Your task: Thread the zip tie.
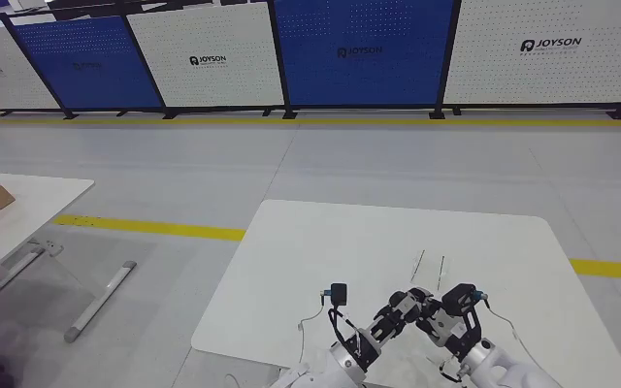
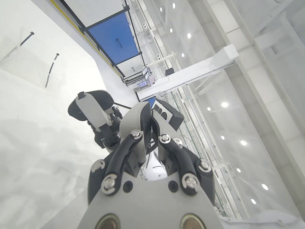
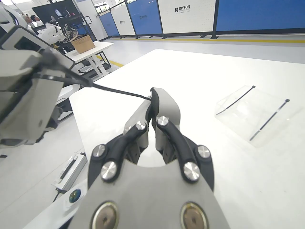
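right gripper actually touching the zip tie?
Touching. Right wrist view: the zip tie runs straight into the right gripper, with its end pinched between the shut pads.

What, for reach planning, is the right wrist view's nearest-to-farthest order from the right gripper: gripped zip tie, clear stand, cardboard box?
1. Zip tie, pinched in the right gripper.
2. Clear stand, on the same table.
3. Cardboard box, on the neighbouring table.

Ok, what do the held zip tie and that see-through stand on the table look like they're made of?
Zip tie: likely black plastic, matte; a thin dark strap without shine. Stand: probably clear acrylic, glossy; the white table shows through it and its edges catch light.
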{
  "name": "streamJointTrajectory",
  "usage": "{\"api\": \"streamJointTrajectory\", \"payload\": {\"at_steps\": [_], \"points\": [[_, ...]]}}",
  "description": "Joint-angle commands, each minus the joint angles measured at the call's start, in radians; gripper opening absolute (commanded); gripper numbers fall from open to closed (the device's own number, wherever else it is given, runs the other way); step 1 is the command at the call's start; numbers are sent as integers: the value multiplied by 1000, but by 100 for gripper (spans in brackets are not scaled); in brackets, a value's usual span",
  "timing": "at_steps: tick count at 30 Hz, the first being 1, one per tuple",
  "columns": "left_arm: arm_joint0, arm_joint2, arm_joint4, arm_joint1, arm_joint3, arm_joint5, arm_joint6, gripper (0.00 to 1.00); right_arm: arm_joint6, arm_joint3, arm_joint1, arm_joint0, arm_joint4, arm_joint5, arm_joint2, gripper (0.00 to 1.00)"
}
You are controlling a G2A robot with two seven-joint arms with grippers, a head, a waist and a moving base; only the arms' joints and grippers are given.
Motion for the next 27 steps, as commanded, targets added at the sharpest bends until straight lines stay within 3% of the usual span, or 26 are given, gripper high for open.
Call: {"api": "streamJointTrajectory", "payload": {"at_steps": [1, 27], "points": [[2, 3, 7, 0, -6, -1, 0, 0, -1, 1, 0, 0, 0, 0, 0, 0], [22, 14, 39, 9, -29, -24, 1, 0, -1, 5, -2, 1, -6, 0, -1, 0]]}}
